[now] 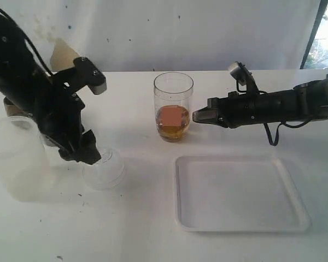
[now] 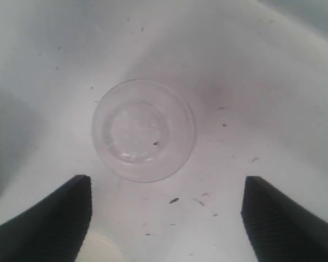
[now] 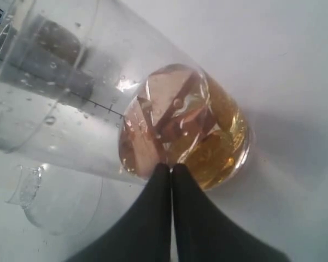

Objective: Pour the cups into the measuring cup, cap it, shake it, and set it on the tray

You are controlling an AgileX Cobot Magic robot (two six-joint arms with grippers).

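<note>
The clear measuring cup [image 1: 173, 103] stands upright at the table's middle with amber liquid and pieces in its bottom [image 3: 191, 131]. My right gripper [image 1: 197, 116] is shut and empty, its tips [image 3: 171, 170] right beside the cup. My left gripper [image 1: 90, 155] is open and hovers over a small clear dome lid [image 1: 104, 170]. In the left wrist view the lid [image 2: 144, 130] lies ahead of the two spread fingers [image 2: 54, 218], apart from them. The white tray [image 1: 240, 194] lies in front of the right arm with nothing on it. The frosted cup [image 1: 13, 144] stands at the far left. The steel tumbler is mostly hidden behind the left arm.
A tan-brown thing [image 1: 61, 54] shows behind the left arm, mostly hidden. A cream rounded object [image 2: 98, 248] sits close to one left finger. Small dark specks dot the white table. The table's back edge meets a white wall.
</note>
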